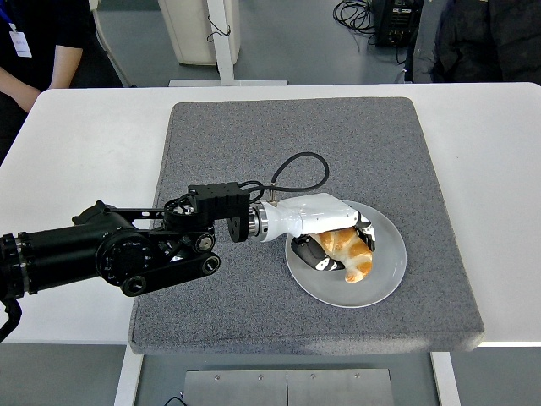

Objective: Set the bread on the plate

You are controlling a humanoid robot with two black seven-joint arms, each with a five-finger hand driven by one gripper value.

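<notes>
A square grey felt-like mat point(254, 313) lies in the middle of the white table point(76, 152), while a person in dark clothing point(38, 42) sits at the far left corner and black cables point(355, 13) trail on the grey floor beyond.
</notes>
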